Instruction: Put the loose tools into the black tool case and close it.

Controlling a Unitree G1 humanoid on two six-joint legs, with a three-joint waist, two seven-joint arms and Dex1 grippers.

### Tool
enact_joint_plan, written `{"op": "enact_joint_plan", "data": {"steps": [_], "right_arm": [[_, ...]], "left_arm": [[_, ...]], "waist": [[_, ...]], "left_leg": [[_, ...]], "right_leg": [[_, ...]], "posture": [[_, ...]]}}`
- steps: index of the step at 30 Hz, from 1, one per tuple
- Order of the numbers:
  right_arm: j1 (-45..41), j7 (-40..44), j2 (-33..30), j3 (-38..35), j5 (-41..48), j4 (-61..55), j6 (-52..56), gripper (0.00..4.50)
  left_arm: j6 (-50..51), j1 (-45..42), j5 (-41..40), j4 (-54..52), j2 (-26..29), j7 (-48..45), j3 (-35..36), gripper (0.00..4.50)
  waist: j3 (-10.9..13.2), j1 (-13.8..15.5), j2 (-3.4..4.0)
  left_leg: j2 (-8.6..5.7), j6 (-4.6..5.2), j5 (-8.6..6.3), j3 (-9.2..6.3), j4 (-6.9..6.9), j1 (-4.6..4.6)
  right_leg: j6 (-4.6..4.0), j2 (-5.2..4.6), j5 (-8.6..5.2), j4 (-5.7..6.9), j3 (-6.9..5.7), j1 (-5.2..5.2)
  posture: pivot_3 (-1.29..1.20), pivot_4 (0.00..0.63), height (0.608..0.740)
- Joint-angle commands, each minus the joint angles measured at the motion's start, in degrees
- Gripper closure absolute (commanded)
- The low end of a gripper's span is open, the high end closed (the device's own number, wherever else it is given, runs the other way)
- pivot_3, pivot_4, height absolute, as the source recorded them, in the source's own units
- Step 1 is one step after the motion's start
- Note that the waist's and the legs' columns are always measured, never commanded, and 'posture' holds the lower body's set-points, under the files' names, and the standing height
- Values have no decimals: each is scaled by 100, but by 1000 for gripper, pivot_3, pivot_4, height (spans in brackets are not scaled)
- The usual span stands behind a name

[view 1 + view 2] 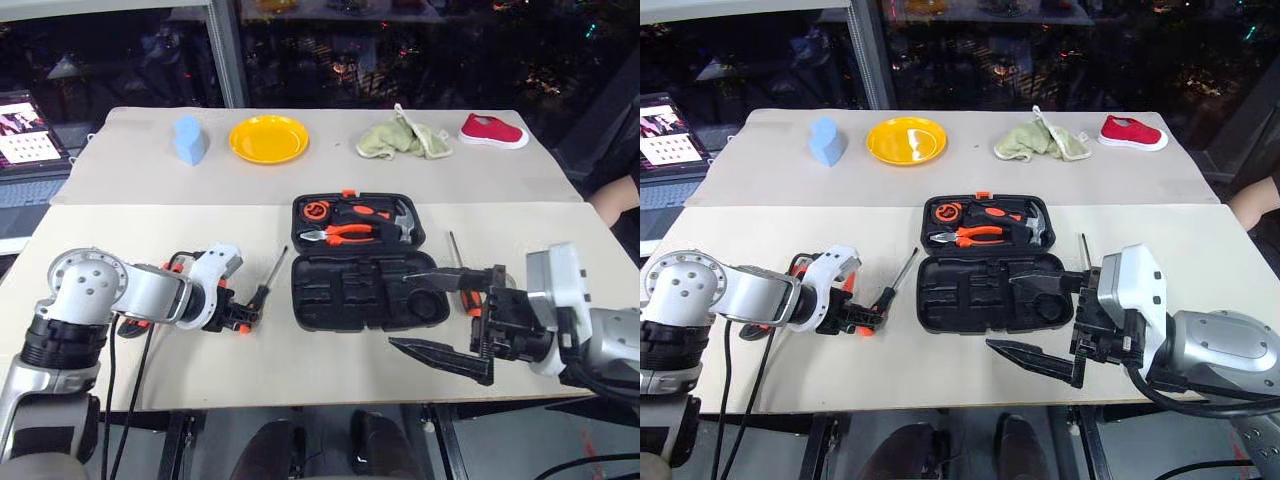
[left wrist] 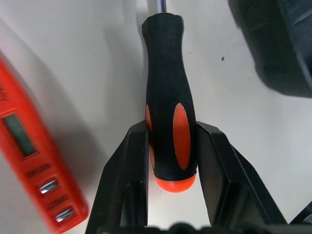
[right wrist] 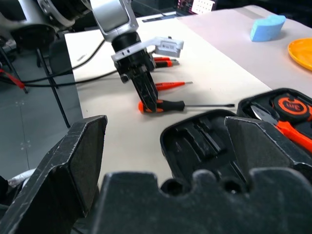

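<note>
The screwdriver with the black-and-orange handle lies on the tabletop just left of the open black tool case, its shaft running up and to the right toward the case's far left corner. The left hand is down over the butt end of that handle; in the left wrist view its two black fingers stand on either side of the grip, closed in to the sides of the handle, though whether they press firmly I cannot tell, and the tool rests on the tabletop. The fingers straddle the handle across its long axis, so a lift should carry it clear, and the case's empty near half lies just to the right of it. An orange tool with small metal clips lies just beside the screwdriver on the left.

The right hand hangs wide open and empty at the near right corner of the case. A second screwdriver lies just right of the case, nearer that hand. The case's far half already holds the pliers, a hammer and a tape measure.
</note>
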Motion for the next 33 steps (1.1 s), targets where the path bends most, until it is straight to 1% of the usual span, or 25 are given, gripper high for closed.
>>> {"op": "enact_joint_plan", "data": {"steps": [1,4,7,9,10,11,13,14,15,16,18,20,22,24,25,27,30,33], "right_arm": [[-48,-154,-75,-243,255,-153,-70,0],[34,-199,-115,-335,288,-146,-63,0],[212,-219,-144,-521,331,-151,-43,0],[372,-245,-147,-656,360,-160,-25,0],[519,-226,-135,-763,341,-145,-9,0],[678,-146,-153,-861,237,-123,-1,0],[893,32,-213,-981,28,-55,-33,0],[917,21,-219,-1015,28,17,-32,0],[947,27,-215,-1059,42,75,-41,0],[948,10,-203,-1100,74,137,-46,0],[898,-79,-189,-1138,70,238,-46,0],[816,-214,-169,-1155,135,293,-31,0],[768,-355,-155,-1168,228,298,-3,0],[770,-470,-155,-1180,278,283,35,0],[852,-520,-148,-1203,199,253,56,0],[971,-594,-135,-1241,109,216,77,0],[1126,-858,-8,-1420,280,139,90,0],[1237,-1034,73,-1527,369,26,89,0]], "left_arm": [[-25,13,-136,354,-330,255,115,3596],[-95,-94,-197,590,-464,510,333,3606],[-62,-418,-140,835,-458,576,492,3608],[-1,-723,74,861,-315,352,417,3610],[15,-993,303,834,-182,60,274,3610],[-40,-1280,714,695,37,-391,7,3610],[-834,-1705,1905,229,716,-1845,-929,3610],[-1521,-1825,2637,38,1100,-2797,-1513,3610],[-2016,-1900,3150,-58,1340,-3482,-1916,3610],[-2820,-1993,3836,-15,1530,-4334,-2342,3610],[-4365,-2213,5006,293,1614,-5727,-2935,3610],[-5453,-2471,5746,668,1412,-6882,-3289,3610],[-6188,-2684,6224,1053,1053,-7695,-3481,3610],[-6621,-2827,6605,1400,700,-8242,-3579,3610],[-6803,-2944,6826,1614,405,-8458,-3699,3610],[-6946,-3092,7156,1945,-17,-8730,-3790,3610],[-6958,-3383,7679,2577,-840,-8769,-3913,3610],[-6849,-3549,8057,2954,-1311,-8943,-3941,3610]], "waist": [[-2,36,3],[-2,61,3],[-1,66,1],[4,58,-7],[6,40,-12],[10,35,-19],[21,14,-36],[20,-7,-35],[18,-38,-32],[13,-72,-22],[9,-68,-11],[10,-52,-11],[12,3,-14],[12,37,-15],[13,42,-15],[12,60,-15],[11,36,-14],[12,1,-14]], "left_leg": [[0,0,0,-3,0,7],[0,2,-2,-10,0,36],[-1,1,-2,-10,2,38],[0,-1,0,-13,6,32],[0,-2,1,-13,6,29],[1,-2,1,-13,6,27],[-1,-2,1,-14,7,14],[-2,-3,1,-13,6,4],[-12,-3,1,-5,0,3],[-14,-3,1,5,-8,9],[-18,-2,1,12,-18,21],[-16,-2,1,14,-18,20],[-1,-1,1,13,-10,-2],[12,4,0,10,10,-26],[15,16,-3,9,18,-36],[21,82,11,7,36,-59],[23,126,-2,6,89,-133],[18,163,-21,6,125,-158]], "right_leg": [[0,-3,0,-2,-2,11],[6,-24,-4,-5,-5,46],[28,-29,-17,-5,-5,49],[28,-25,-16,-3,-7,45],[24,-21,-14,-2,-8,42],[12,-14,-7,-2,-6,39],[3,11,-2,-1,-10,28],[2,20,-1,-4,-10,21],[1,26,-1,-5,-21,15],[2,23,-1,-7,-17,12],[6,16,-5,-12,-10,21],[3,13,-9,-20,-19,23],[-4,2,-9,-26,-19,12],[-10,-14,-5,-30,-12,0],[-10,-15,-4,-29,-11,-7],[-9,-13,-4,-27,-11,-19],[8,-5,4,-11,-11,-71],[34,14,19,-10,-19,-72]], "posture": [[0,150,740],[0,150,740],[0,150,740],[0,150,740],[0,150,740],[0,150,740],[0,150,740],[0,150,740],[0,150,740],[0,150,740],[0,150,740],[0,150,740],[0,150,740],[0,150,740],[0,150,740],[0,150,740],[0,150,740],[0,150,740]]}}
